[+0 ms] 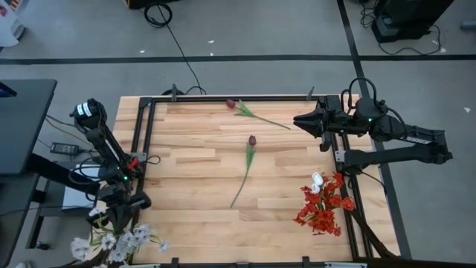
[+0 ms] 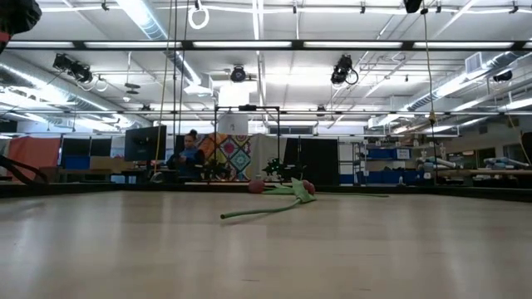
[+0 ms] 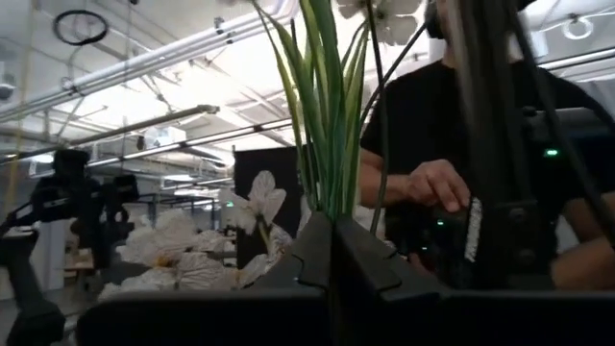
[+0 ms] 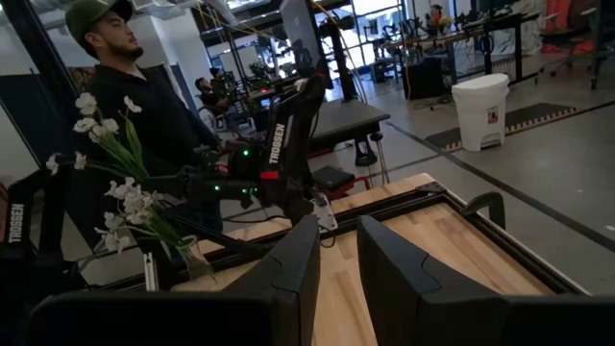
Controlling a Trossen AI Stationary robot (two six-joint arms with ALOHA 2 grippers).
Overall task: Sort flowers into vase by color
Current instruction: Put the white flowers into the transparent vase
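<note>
Left gripper [image 1: 119, 216] hangs over the table's [image 1: 193, 223] near-left corner, pinched tight on a white spray's [image 1: 111, 242] green stem; right gripper [image 1: 301, 119] waits slightly parted, empty, at the far-right edge. 2 maroon tulips [image 1: 251, 141] lie mid-table on open wood; red blooms [image 1: 323, 212] crowd the right rim

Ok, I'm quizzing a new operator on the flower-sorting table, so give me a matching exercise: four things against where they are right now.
Things:
1. white blossom sprays
2. red blooms
3. maroon tulips
4. right gripper

Places:
A. over the table's far right side, holding nothing
B. lying on the wood, one mid-table, one at the far edge
C. at the near left corner
D. at the right edge, towards the near side

Pairs: 1-C, 2-D, 3-B, 4-A
</note>
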